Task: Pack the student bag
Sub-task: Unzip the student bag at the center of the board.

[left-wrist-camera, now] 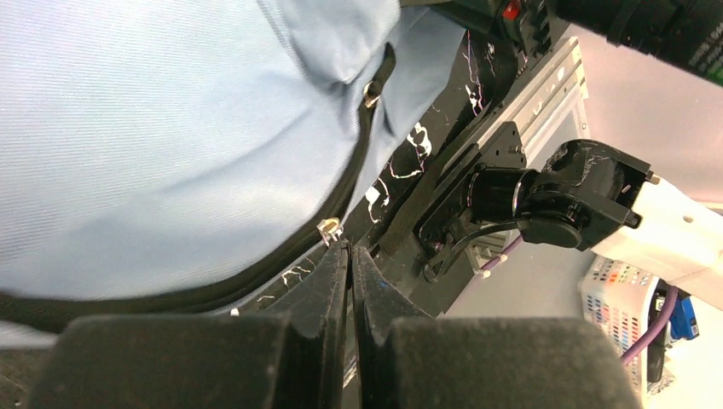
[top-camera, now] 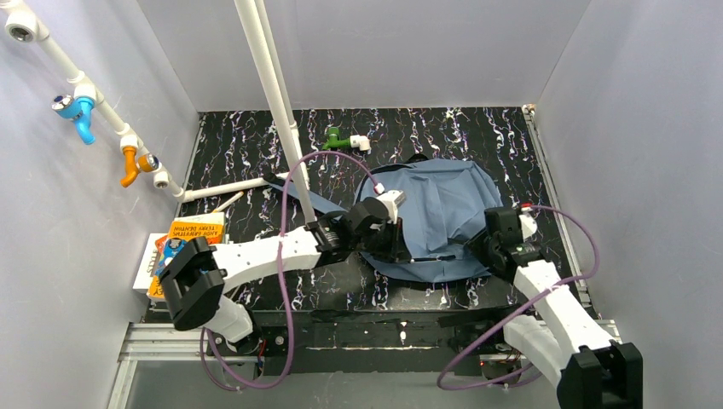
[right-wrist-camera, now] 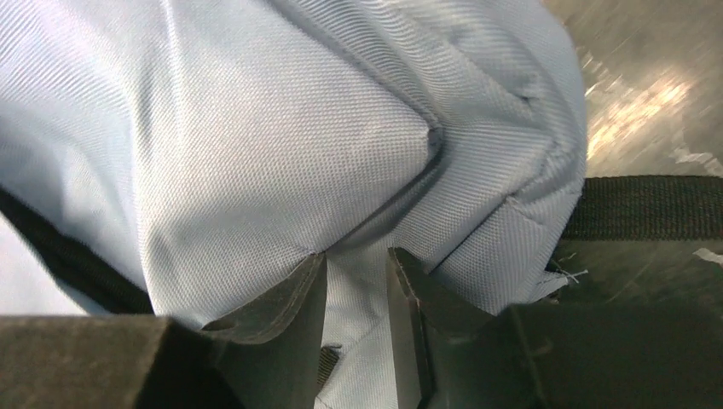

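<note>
The student bag point(top-camera: 448, 200) lies flat on the table point(top-camera: 247, 162), at about 3 o'clock from the middle of the overhead view. I have a gripper on each near corner of it. My left gripper point(left-wrist-camera: 345, 256) is at the bag's 8 o'clock edge, clenched tight. Its tips are right against the small metal zip pull point(left-wrist-camera: 328, 227), but I cannot tell whether the pull is actually caught between them. From those tips the zip point(left-wrist-camera: 354, 170) curves away toward 1 o'clock in my left wrist view, and that is the line any pull will have to follow, I judge. My right gripper point(right-wrist-camera: 356, 273) is at the bag's 4 o'clock edge, jaws partly apart with a fold of blue cloth in the gap. I cannot say whether it bites or only brackets the cloth. The books point(top-camera: 189, 232) wait out at 9 o'clock, nearer my left arm.
</note>
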Robot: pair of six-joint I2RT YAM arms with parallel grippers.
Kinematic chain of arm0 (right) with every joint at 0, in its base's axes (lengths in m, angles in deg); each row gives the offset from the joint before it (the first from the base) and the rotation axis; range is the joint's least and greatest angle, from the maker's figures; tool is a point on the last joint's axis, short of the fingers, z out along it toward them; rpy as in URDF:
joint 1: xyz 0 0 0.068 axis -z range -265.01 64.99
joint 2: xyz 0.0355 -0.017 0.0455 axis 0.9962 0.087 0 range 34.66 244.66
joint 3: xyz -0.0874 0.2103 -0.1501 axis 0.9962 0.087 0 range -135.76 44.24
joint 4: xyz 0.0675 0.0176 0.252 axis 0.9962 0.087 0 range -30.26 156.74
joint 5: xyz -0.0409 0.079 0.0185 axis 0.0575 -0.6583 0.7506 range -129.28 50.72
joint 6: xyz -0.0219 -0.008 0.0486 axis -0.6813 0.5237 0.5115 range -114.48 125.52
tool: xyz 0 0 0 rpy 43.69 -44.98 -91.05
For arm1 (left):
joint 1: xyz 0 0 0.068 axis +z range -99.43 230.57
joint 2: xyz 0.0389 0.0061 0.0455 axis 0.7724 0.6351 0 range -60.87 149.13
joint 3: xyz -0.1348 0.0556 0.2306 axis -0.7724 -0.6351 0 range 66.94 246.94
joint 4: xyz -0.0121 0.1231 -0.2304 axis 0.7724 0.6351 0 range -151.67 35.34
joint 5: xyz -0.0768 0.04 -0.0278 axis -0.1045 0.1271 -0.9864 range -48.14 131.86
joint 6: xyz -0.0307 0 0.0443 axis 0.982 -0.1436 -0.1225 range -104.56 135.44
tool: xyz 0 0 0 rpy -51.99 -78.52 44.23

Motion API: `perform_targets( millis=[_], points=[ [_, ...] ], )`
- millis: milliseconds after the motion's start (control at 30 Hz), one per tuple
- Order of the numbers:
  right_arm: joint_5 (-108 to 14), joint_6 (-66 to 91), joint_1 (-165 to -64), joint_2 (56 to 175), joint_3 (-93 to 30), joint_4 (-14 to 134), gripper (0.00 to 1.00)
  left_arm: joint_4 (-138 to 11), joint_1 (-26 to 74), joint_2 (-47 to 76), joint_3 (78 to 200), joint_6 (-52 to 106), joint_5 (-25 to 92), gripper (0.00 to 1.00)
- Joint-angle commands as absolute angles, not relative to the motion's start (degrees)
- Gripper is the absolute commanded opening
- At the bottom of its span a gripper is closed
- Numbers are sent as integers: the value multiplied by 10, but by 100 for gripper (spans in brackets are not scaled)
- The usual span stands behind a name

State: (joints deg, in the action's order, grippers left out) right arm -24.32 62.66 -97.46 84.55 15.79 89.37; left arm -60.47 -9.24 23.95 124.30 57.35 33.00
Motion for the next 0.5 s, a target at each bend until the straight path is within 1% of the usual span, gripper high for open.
perform_targets(
  millis=[0,67,133,167,200,233,267,300,333,433,467],
  points=[
    [-222,519,-887,897,121,875,41,-598,-83,226,1245,571,290,0],
    [-265,463,-864,933,98,875,44,-622,-83,252,1261,586,257,0],
    [-324,408,-864,963,57,922,48,-644,-84,289,1291,604,230,0],
    [-381,368,-863,965,41,960,54,-644,-84,317,1331,604,208,0],
    [-459,361,-864,935,51,990,59,-645,-83,334,1353,602,203,0],
    [-500,387,-865,849,69,1031,63,-646,-83,343,1371,598,202,0],
    [-510,398,-864,795,71,1054,72,-646,-83,347,1374,600,199,0],
    [-553,410,-864,756,76,1068,79,-648,-84,348,1377,608,194,0],
    [-604,428,-864,742,96,1057,82,-649,-83,346,1378,611,190,0],
    [-705,498,-864,727,148,1004,84,-650,-84,339,1379,613,189,0],
    [-719,527,-864,718,164,982,84,-650,-84,337,1379,615,189,0]
  ],
)
